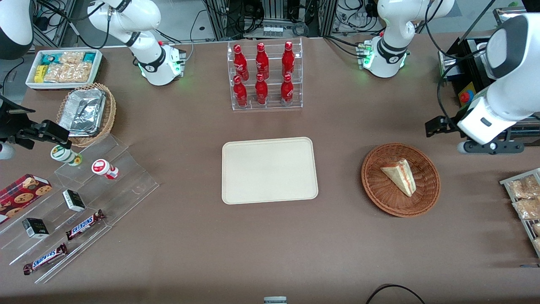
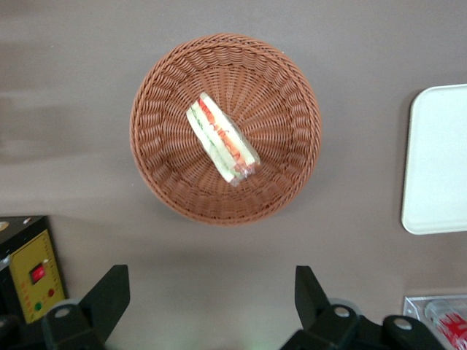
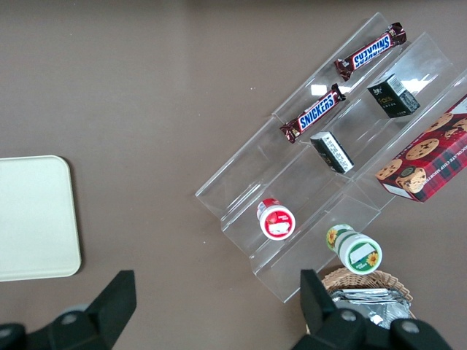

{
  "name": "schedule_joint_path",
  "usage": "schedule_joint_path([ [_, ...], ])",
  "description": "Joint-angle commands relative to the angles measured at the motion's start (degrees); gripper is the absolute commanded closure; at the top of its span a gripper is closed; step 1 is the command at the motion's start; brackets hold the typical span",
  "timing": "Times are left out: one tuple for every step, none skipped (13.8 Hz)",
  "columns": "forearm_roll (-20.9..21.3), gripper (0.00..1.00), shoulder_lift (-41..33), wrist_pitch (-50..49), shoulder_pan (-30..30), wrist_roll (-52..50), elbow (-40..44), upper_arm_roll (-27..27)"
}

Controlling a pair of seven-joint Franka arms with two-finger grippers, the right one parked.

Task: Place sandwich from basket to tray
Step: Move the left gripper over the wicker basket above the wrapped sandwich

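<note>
Sandwich (image 2: 222, 139) in basket (image 2: 292, 87); claw (image 2: 211, 295) wide (empty) above.

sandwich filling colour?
Red and green layers between pale bread on the sandwich; clearest in the left wrist view, the open gripper hovering above.

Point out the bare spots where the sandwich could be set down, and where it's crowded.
The tray is wholly bare. Open table lies between tray and basket, which holds the sandwich. The acrylic steps with snacks are crowded. The pincer hangs open above the table beside the basket.
</note>
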Motion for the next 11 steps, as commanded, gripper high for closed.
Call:
schedule_joint_path([
  [0.03,0.00,-1.14,6.53,-0.21,0.08,-5.95,0.14],
  [0.03,0.00,-1.14,9.26,-0.21,-0.36,-8.05,0.14],
  [0.03,0.00,-1.05,12.16,-0.21,-1.84,-9.99,0.14],
  [0.03,0.00,-0.88,14.45,-0.21,-3.60,-11.75,0.14],
  [0.03,0.00,-0.88,17.26,-0.21,-5.27,-13.59,0.14],
  [0.03,0.00,-0.79,19.46,-0.21,-6.07,-15.27,0.14],
  [0.03,0.00,-0.70,21.31,-0.21,-6.77,-16.41,0.14],
  [0.03,0.00,-0.61,22.98,-0.21,-7.82,-17.47,0.14],
  [-0.06,0.00,-0.09,25.09,-0.21,-10.62,-18.35,0.14],
  [-0.06,0.00,0.70,27.11,-0.21,-15.78,-19.23,0.14],
  [0.03,0.00,1.31,29.22,-0.56,-21.14,-19.67,0.05],
])
